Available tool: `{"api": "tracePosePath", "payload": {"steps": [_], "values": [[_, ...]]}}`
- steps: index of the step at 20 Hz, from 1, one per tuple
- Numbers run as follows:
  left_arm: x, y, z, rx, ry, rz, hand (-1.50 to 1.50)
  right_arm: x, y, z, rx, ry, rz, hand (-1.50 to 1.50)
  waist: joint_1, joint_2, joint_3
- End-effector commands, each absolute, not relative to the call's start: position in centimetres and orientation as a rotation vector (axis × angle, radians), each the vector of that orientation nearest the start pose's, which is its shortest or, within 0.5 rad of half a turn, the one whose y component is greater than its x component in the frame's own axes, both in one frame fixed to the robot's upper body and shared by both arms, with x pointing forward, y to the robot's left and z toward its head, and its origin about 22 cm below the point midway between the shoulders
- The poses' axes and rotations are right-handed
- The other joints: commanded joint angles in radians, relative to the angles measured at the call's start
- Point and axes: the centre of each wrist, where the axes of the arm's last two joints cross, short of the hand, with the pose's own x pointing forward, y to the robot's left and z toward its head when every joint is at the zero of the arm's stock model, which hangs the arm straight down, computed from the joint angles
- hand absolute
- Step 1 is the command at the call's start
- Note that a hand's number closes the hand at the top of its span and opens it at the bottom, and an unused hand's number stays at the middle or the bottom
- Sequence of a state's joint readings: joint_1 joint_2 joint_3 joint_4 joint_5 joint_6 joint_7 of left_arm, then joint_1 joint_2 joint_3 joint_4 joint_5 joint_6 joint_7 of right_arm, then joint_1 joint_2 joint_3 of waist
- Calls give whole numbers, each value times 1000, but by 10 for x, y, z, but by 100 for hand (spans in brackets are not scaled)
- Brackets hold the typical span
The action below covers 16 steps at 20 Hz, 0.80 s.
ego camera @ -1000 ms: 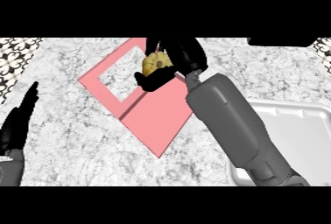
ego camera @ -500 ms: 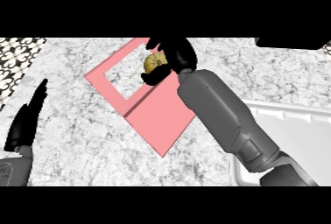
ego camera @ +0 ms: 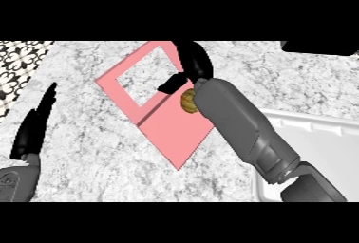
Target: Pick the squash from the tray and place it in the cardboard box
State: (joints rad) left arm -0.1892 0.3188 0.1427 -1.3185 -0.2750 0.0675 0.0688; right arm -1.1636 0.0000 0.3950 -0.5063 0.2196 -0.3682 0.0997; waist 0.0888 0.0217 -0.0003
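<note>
The right hand (ego camera: pixel 191 66) reaches far across the bench (ego camera: pixel 91 156), over the pink box (ego camera: pixel 175 128), which lies flat like a folded carton with an open window at its far end. The squash (ego camera: pixel 188 100) shows as a small yellow-brown lump tucked right against the wrist, under the forearm's near edge. The fingers point away and up, the thumb juts left, and they do not close round the squash: it merely sits below the wrist. It looks to be over the solid pink panel, near the fold line, not over the window.

The white tray (ego camera: pixel 316 142) sits at the right, with the forearm crossing its near corner. The left hand (ego camera: pixel 35 126) rests open at the left edge, fingers up.

The risks, as I judge them: the squash is round, so here on the flat panel it may roll off the pink onto the bench. Drawing the forearm back low could also nudge the box or clip the tray's rim.
</note>
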Motion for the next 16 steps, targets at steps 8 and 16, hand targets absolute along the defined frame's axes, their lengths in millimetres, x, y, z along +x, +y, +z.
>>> {"api": "tracePosePath", "payload": {"steps": [8,16], "values": [[272,348,-1,637,-1392,-248,0,435,-47,124,-289,-1867,377,-150,-48,-6,0],[262,353,16,636,-1378,-210,0,450,-139,120,-227,-1850,263,-150,-76,-20,1]]}}
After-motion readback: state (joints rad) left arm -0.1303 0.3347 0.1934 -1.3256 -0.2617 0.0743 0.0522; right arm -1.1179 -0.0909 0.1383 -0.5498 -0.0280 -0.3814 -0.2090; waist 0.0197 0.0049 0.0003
